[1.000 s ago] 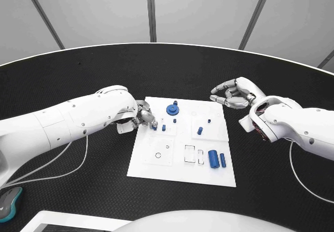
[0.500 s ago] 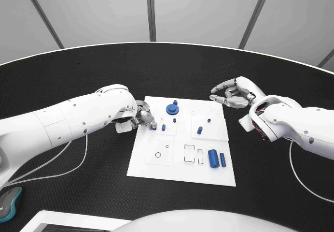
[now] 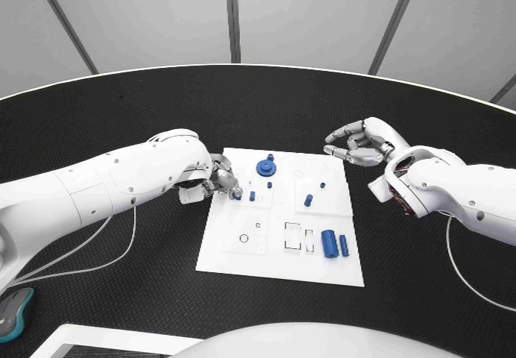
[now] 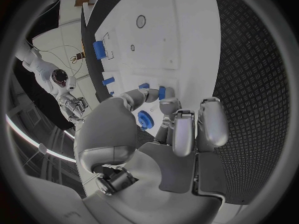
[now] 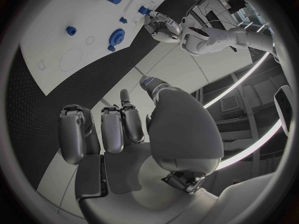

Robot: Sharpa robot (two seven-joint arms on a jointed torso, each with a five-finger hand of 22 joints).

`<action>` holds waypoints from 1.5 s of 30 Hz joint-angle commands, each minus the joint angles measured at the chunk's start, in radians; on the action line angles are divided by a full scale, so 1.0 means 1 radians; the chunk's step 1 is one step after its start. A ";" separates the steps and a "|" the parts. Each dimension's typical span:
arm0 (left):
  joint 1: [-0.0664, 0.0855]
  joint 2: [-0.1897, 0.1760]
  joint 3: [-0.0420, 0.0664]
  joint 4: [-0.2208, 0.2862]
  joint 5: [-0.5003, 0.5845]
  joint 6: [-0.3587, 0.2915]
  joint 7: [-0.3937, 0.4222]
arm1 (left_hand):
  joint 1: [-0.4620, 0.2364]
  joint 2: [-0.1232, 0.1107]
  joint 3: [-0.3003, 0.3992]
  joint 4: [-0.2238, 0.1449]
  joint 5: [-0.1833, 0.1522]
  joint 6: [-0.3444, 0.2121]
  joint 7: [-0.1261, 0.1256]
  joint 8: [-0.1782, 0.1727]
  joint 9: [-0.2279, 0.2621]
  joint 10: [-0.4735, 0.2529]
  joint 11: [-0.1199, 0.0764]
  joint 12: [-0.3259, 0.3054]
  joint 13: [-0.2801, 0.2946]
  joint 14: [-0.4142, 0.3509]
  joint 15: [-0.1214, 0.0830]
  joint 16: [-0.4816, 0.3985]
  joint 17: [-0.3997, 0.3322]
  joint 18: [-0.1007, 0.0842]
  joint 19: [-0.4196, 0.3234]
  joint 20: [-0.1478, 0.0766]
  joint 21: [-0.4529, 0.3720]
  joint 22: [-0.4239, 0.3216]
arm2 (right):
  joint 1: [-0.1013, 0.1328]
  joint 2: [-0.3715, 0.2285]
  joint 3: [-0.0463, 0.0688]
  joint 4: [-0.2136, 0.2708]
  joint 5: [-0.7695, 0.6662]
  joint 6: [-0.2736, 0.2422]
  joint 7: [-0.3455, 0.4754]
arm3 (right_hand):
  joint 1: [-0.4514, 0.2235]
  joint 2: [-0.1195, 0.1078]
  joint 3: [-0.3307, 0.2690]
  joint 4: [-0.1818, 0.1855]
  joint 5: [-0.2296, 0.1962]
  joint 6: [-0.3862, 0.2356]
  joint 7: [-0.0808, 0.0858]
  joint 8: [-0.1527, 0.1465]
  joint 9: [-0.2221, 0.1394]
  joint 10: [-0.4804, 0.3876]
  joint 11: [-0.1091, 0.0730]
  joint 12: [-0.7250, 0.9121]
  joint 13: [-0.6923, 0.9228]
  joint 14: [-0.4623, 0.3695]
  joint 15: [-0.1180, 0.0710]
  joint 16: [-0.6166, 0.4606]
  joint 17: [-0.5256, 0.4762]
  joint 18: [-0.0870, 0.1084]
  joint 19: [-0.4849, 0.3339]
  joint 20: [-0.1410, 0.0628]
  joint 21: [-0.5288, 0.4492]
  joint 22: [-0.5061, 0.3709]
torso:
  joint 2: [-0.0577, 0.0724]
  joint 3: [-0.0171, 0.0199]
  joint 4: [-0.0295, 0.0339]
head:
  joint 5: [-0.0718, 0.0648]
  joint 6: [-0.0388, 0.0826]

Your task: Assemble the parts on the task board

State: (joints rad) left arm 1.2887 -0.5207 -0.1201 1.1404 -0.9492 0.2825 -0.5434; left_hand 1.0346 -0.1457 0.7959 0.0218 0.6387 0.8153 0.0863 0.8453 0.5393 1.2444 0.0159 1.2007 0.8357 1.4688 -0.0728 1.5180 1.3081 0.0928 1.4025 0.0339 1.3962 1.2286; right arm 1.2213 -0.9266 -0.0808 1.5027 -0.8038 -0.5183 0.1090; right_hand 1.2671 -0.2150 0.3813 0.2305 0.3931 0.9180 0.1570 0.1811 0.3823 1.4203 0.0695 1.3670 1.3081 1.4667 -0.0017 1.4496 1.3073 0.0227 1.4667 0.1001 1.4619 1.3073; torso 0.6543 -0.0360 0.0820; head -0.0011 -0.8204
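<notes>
**A:** Barely anything has moved in the last second. My right hand (image 3: 364, 143) has stayed just off the task board's (image 3: 231, 253) far right corner. My left hand has held its place.

**B:** Start at the left, then. What's the left hand (image 3: 218, 181) doing?

**A:** It's parked at the board's left edge, fingertips bunched on a small blue peg (image 3: 236, 196) just inside that edge. I can't tell if it's actually pinched or only touched. A second peg (image 3: 253, 196) stands just beside it, further onto the board.

**B:** Which relation decides the next move?

**A:** The peg sits right at the fingertips, board-side of the hand, and looks upright. The left arm is by far the nearer, so I judge this to be its job.

**B:** And further across the board?

**A:** The blue gear (image 3: 265, 168) sits near the far edge. A thick cylinder (image 3: 329, 244) and a slim one (image 3: 344, 246) lie side by side toward the near right corner, with their long axes along the right edge.

**B:** The right hand?

**A:** It's off the board, fingers apart and loosely curved, holding nothing.

**B:** Do the wrist views add anything?

**A:** The left wrist view shows the peg (image 4: 162, 92) at the fingertips (image 4: 168, 104), where the head view has the hand crowding it. The right wrist view shows the bare palm of the right hand (image 5: 118, 134).
</notes>
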 commanded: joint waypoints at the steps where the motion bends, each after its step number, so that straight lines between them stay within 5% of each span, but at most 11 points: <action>1: 0.000 0.003 0.000 -0.004 0.000 0.006 0.000 | 0.009 -0.001 0.097 -0.100 0.007 0.034 -0.028 0.004 0.001 0.046 -0.037 0.004 0.002 0.073 -0.006 0.004 0.151 -0.017 0.002 -0.003 0.004 0.000 | 0.000 0.000 0.000 0.000 0.000 0.000 0.000 | 0.001 0.005 0.006 0.000 0.002 -0.006 -0.003 0.006 0.002 0.000 -0.003 0.000 0.096 0.057 -0.008 -0.002 0.080 0.020 0.007 -0.005 -0.004 0.056 | 0.001 0.0002 -0.0001 | -0.001 -0.002; 13: 0.000 0.026 0.000 -0.036 0.003 0.058 -0.003 | 0.008 -0.001 0.096 -0.100 0.008 0.035 -0.028 0.004 0.000 0.048 -0.037 0.005 0.004 0.073 -0.006 0.004 0.150 -0.017 0.002 -0.003 0.004 0.001 | 0.000 -0.002 0.000 0.003 0.000 0.000 -0.001 | 0.001 0.005 0.006 0.000 0.002 -0.006 -0.003 0.006 0.002 0.000 -0.003 0.000 0.096 0.057 -0.008 -0.002 0.080 0.020 0.007 -0.005 -0.004 0.056 | 0.001 0.0010 -0.0004 | -0.003 -0.009; 45: 0.000 0.074 0.000 -0.119 0.007 0.073 -0.012 | 0.008 0.004 0.092 -0.095 0.002 0.032 -0.027 0.005 -0.002 0.045 -0.036 0.000 -0.004 0.073 -0.006 0.003 0.149 -0.016 -0.001 -0.003 0.001 -0.004 | 0.000 -0.004 0.000 0.010 0.000 0.001 -0.001 | 0.000 0.004 0.005 0.000 0.006 -0.006 -0.003 0.007 0.002 0.001 -0.003 0.000 0.095 0.057 -0.008 -0.004 0.079 0.021 0.007 -0.005 -0.006 0.054 | 0.000 -0.0002 -0.0003 | -0.008 -0.014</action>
State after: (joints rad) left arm 1.2891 -0.4474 -0.1200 1.0233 -0.9418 0.3557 -0.5551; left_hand 1.0311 -0.1496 0.7917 0.0177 0.6414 0.8559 0.0624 0.8525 0.5367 1.2916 -0.0149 1.2001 0.8334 1.4667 -0.0749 1.5181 1.3077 0.0928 1.4024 0.0339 1.3961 1.2256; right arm 1.2215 -0.9308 -0.0808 1.5122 -0.8038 -0.5173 0.1077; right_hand 1.2671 -0.2150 0.3813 0.2305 0.3931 0.9180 0.1570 0.1851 0.3831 1.4204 0.0695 1.3670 1.3076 1.4667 -0.0017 1.4496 1.3080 0.0228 1.4667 0.1000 1.4619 1.3073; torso 0.6540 -0.0359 0.0819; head -0.0086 -0.8349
